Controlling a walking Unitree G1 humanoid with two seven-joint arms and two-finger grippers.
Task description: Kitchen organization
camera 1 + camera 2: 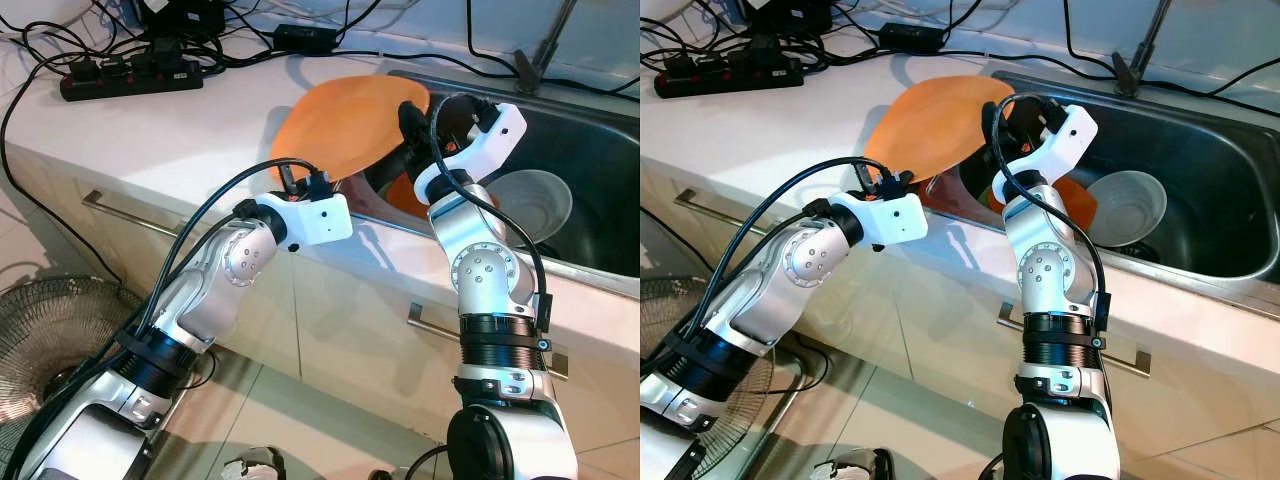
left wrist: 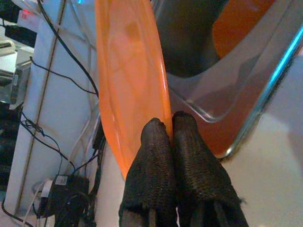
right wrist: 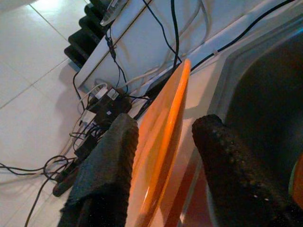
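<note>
An orange plate (image 1: 340, 125) is held tilted over the counter's edge, next to the left rim of the steel sink (image 1: 590, 170). My left gripper (image 2: 171, 125) is shut on the plate's near rim, its fingertips pressed together over the edge. My right gripper (image 3: 165, 122) stands open at the plate's sink side. One finger (image 3: 113, 156) is on each side of the plate's rim (image 3: 165, 123), with a gap to the faces. In the left eye view the right gripper (image 1: 412, 120) sits just above the sink's left wall.
A white bowl (image 1: 530, 205) and another orange dish (image 1: 405, 195) lie in the sink. A black power strip (image 1: 130, 80) with tangled cables sits at the back left of the white counter (image 1: 150, 140). A floor fan (image 1: 50, 330) stands low on the left. Drawer handles (image 1: 120, 212) jut from the cabinet front.
</note>
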